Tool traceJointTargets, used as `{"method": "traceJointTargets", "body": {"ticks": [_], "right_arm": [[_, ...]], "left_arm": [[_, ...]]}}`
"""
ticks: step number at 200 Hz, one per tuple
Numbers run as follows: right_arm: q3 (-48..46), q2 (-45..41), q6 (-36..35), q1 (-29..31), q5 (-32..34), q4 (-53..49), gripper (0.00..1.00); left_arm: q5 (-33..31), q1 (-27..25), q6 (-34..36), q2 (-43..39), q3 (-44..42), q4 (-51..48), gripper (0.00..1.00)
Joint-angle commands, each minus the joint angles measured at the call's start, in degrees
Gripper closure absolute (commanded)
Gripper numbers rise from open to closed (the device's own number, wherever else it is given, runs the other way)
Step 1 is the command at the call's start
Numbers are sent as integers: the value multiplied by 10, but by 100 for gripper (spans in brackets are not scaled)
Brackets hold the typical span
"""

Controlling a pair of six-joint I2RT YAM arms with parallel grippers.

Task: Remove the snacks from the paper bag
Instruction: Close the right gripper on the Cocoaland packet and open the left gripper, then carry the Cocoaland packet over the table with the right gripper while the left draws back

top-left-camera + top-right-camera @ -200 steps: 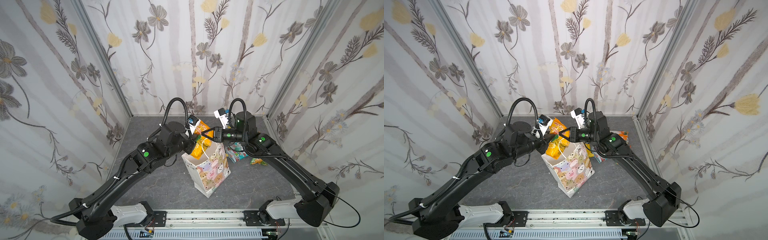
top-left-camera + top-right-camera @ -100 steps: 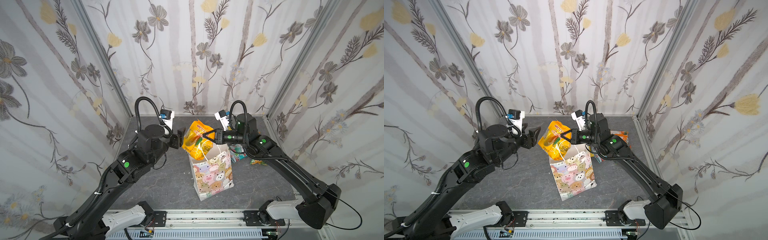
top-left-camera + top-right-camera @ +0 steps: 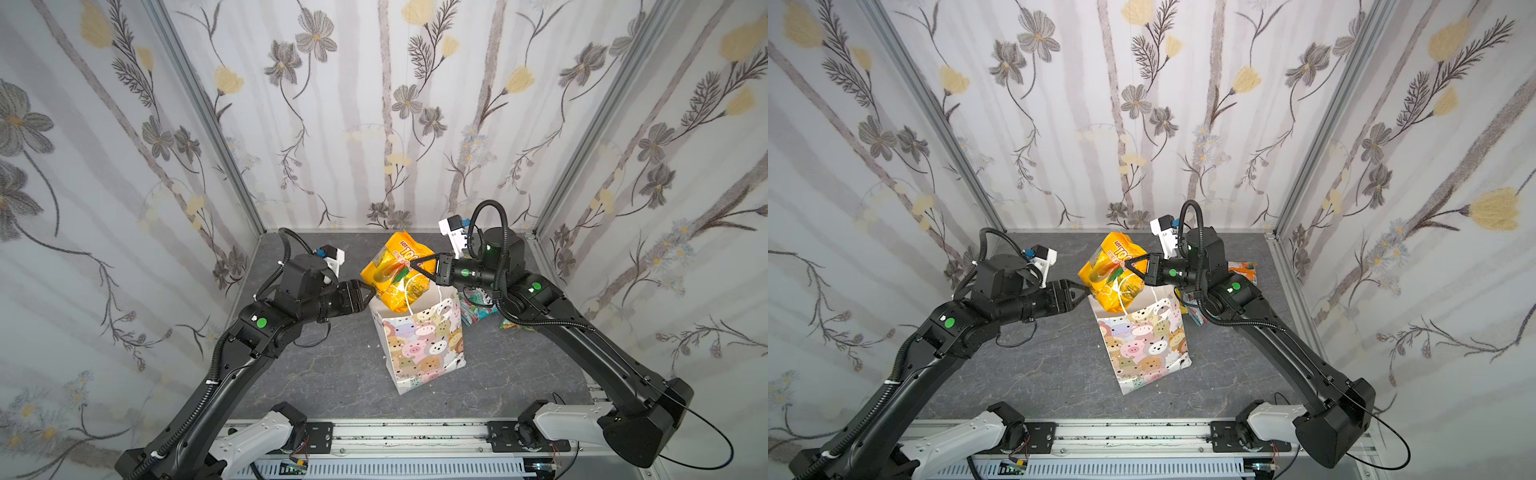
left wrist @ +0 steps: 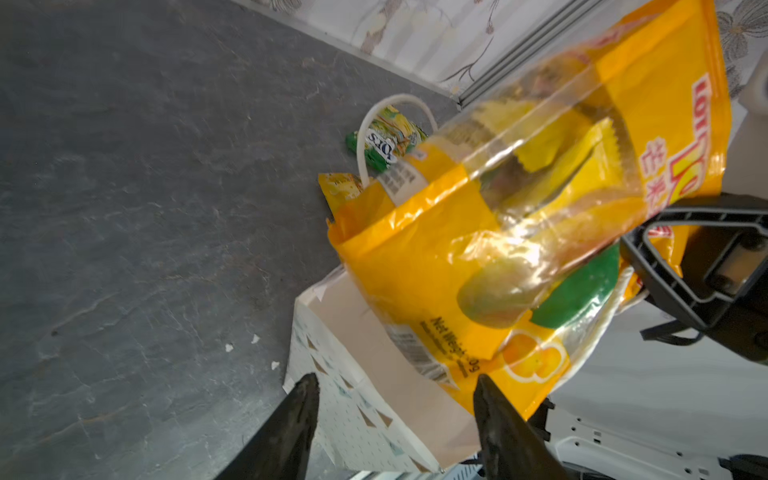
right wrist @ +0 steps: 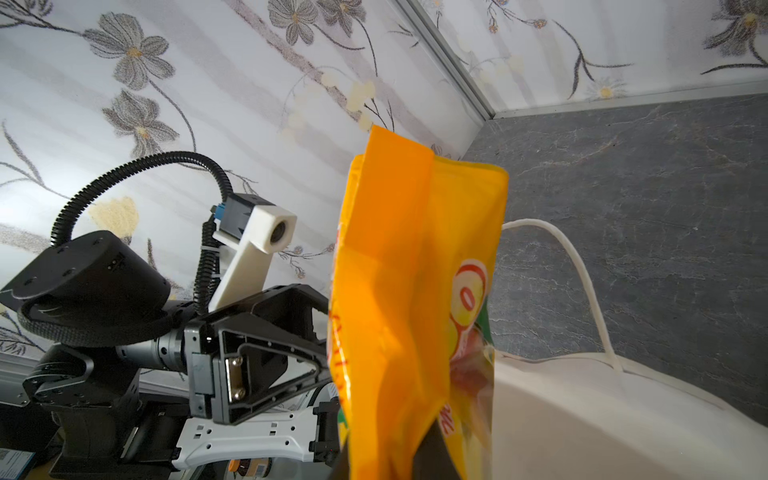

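A large orange-yellow mango packet [image 3: 395, 270] [image 3: 1113, 270] hangs over the mouth of the paper bag [image 3: 422, 340] [image 3: 1144, 345], its lower end still inside. My right gripper [image 3: 411, 264] [image 3: 1127, 264] [image 5: 395, 461] is shut on the packet's [image 5: 415, 291] side. The bag stands upright, cartoon faces forward. My left gripper [image 3: 372, 293] [image 3: 1086, 291] [image 4: 395, 377] is open at the bag's upper left rim [image 4: 365, 332], holding nothing. In the left wrist view the mango packet [image 4: 498, 232] covers part of the bag's opening. What else lies in the bag is hidden.
Other snacks lie on the grey table right of the bag: a white-teal packet [image 3: 478, 305], a green-orange one [image 3: 513, 326] and an orange one [image 3: 1244, 268]. The left wrist view shows a green FOX'S packet [image 4: 390, 141] and a yellow one [image 4: 340, 189] beyond the bag's cord handle [image 5: 582, 282]. Walls enclose three sides.
My left gripper opened and drew away from the mango packet, then came back low to the bag's left rim. The right gripper shut on the packet. The bag stood up from its tilt.
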Motion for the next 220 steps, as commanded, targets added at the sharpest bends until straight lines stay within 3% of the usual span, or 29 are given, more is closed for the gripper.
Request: {"method": "traceJointTargets", "body": {"ticks": [1,34,73,102,176,220], "right_arm": [[-3,-3,16,-1,4,79,100],[-8,-4,20,-1,-6,89,100],[-6,-6,19,0,-16,88,100],[-6,-8,16,0,-11,82,100],[-10,-7,16,0,12,91,100],[-10,-6,19,0,11,103,100]], "left_arm": [[24,2,-78,-14,-31,37,31],[-78,5,-141,-14,-68,34,29],[-28,8,-181,13,-108,187,23],[-12,7,-153,32,-102,181,25],[47,7,-131,80,-111,114,48],[52,7,-103,88,-113,127,89]]}}
